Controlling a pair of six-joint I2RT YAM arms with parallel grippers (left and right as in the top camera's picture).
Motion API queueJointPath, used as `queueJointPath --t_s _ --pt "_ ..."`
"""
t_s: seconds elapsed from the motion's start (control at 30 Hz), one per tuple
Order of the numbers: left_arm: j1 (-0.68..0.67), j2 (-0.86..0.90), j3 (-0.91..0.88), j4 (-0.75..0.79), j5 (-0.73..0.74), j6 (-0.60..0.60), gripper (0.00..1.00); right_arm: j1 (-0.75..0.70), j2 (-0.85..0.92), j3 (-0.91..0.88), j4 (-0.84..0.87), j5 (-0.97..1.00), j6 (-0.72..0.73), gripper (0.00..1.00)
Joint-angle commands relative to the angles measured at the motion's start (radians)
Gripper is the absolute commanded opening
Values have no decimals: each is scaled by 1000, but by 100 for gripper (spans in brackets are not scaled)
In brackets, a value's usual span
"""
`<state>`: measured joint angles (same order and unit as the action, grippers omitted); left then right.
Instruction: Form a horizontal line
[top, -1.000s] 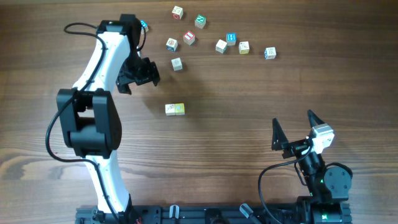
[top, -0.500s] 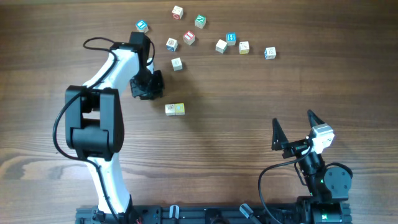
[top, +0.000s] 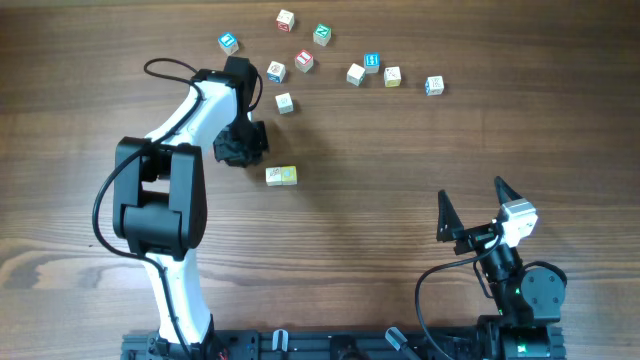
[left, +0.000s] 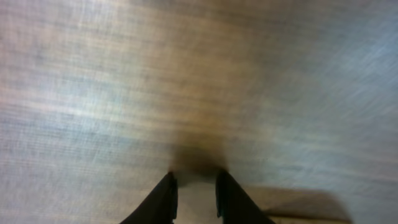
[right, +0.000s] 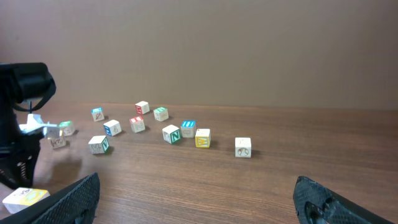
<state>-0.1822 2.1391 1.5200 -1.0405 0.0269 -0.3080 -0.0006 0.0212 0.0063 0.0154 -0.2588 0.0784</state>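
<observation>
Lately the left gripper (left: 195, 180) is narrowed and moved toward the started row (top: 281, 176); its hold cannot be told. The right gripper (top: 470, 188) is spread wide, empty.

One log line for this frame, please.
left gripper: jaws narrow, grip unclear, left of cube pair | right gripper: open, by its base | loose cubes: scattered beyond pair

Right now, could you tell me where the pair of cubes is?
In the overhead view, the pair of cubes lies left of centre, just below-right of the left pincer, apart from the scattered cubes above.
</observation>
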Motion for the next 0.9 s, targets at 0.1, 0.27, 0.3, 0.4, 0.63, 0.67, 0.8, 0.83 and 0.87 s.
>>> queueJointPath --t_s 0.1,0.27,0.3,0.4,0.63,0.67,0.8,0.83,0.87 --pt "3 -9 -26 -65 -21 43 23 5 -7 -1 6 -9 3 100" --pt "3 -9 -68 -8 -18 66 23 5 -7 -1 6 -9 3 100" --pt "3 -9 -76 2 -18 66 23 5 -7 -1 6 -9 3 100" --pt "3 -9 -108 39 -18 66 23 5 -7 -1 6 -9 3 100" --pt "3 -9 -110 43 -16 66 18 5 -7 -1 6 -9 3 100" --pt "3 -9 -110 47 -14 66 18 5 -7 -1 6 -9 3 100" --pt "-4 -9 -110 61 61 70 18 5 -7 -1 6 -9 3 100" --pt "-9 -9 -110 62 62 70 18 5 -7 -1 6 -9 3 99" --pt "-13 -9 -110 63 62 76 18 5 -7 -1 6 -9 3 100"
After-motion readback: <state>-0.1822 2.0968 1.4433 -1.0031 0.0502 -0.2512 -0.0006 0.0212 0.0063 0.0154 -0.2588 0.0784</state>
